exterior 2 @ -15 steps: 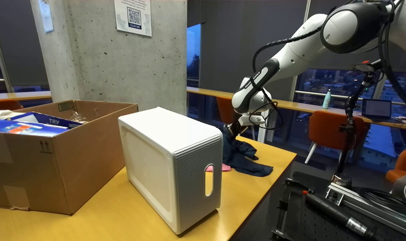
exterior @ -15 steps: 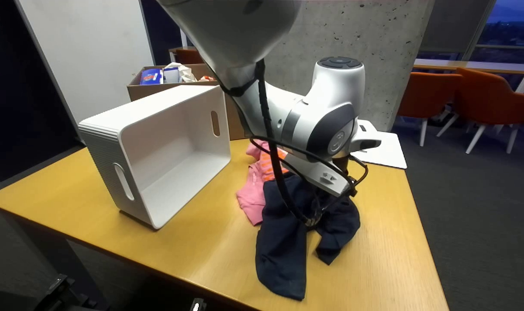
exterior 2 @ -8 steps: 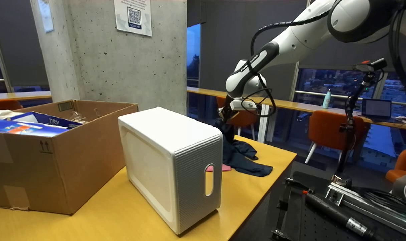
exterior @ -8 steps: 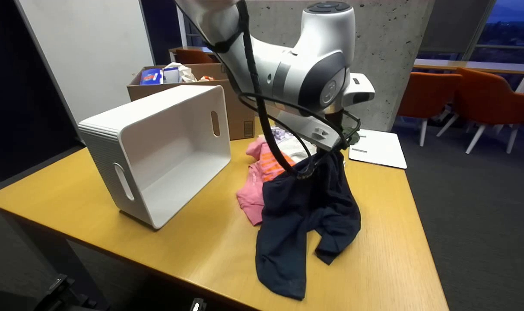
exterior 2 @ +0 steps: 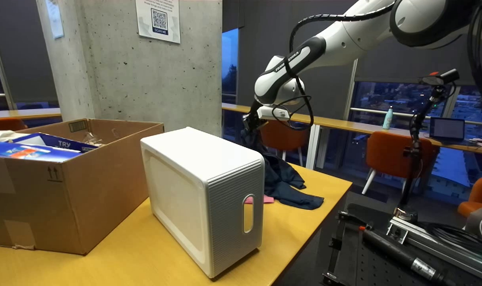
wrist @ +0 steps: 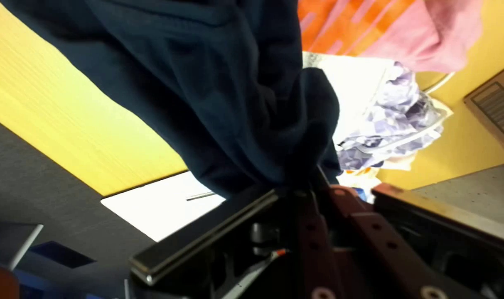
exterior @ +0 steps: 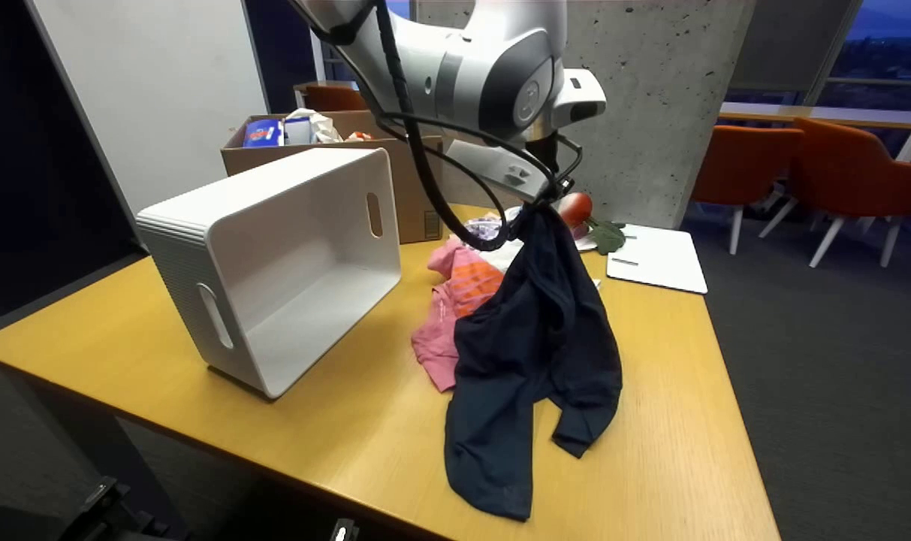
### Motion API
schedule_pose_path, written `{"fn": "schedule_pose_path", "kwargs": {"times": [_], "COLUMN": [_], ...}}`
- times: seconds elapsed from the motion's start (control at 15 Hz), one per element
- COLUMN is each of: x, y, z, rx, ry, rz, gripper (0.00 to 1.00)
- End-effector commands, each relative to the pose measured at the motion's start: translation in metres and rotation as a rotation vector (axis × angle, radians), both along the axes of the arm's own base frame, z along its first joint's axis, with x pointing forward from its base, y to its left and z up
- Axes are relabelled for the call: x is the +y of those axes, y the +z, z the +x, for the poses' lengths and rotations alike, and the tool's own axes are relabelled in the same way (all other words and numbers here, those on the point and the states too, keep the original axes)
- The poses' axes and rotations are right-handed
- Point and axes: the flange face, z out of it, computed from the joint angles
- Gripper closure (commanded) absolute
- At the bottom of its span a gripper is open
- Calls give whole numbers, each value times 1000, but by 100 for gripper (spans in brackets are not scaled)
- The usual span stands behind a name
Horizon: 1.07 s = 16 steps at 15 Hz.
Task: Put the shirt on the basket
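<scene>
The dark navy shirt hangs from my gripper. Its upper part is bunched and lifted, and its lower part and sleeves lie on the table. The shirt also shows in an exterior view, partly behind the basket, and fills much of the wrist view. In the wrist view my gripper is closed on a fold of the shirt; the cloth hides the fingertips. The white basket stands on its side, its open side showing in this exterior view. Its closed bottom shows in an exterior view. My gripper is apart from the basket.
A pink-and-orange garment lies between basket and shirt. White and purple-patterned cloths lie behind it. A brown cardboard box stands behind the basket. A red round object, green leaves and a white board lie near the pillar.
My gripper has risen from the table and moved toward the basket's side, pulling the shirt's upper part up with it. The shirt's lower ends and the basket have stayed nearly in place.
</scene>
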Motion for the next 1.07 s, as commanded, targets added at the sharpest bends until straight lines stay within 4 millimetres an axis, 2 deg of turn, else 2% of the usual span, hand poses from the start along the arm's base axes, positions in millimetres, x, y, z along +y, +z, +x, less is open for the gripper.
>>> {"fn": "schedule_pose_path", "kwargs": {"times": [0.0, 0.47, 0.6, 0.8, 1.0], "x": [19, 63, 85, 117, 138], "y": [24, 31, 35, 55, 92], "z": [16, 28, 27, 22, 11], "rx": [-34, -29, -10, 14, 41], "ry": [18, 57, 75, 102, 126], "rz": [13, 98, 175, 297, 407], "gripper": [99, 99, 99, 99, 99]}}
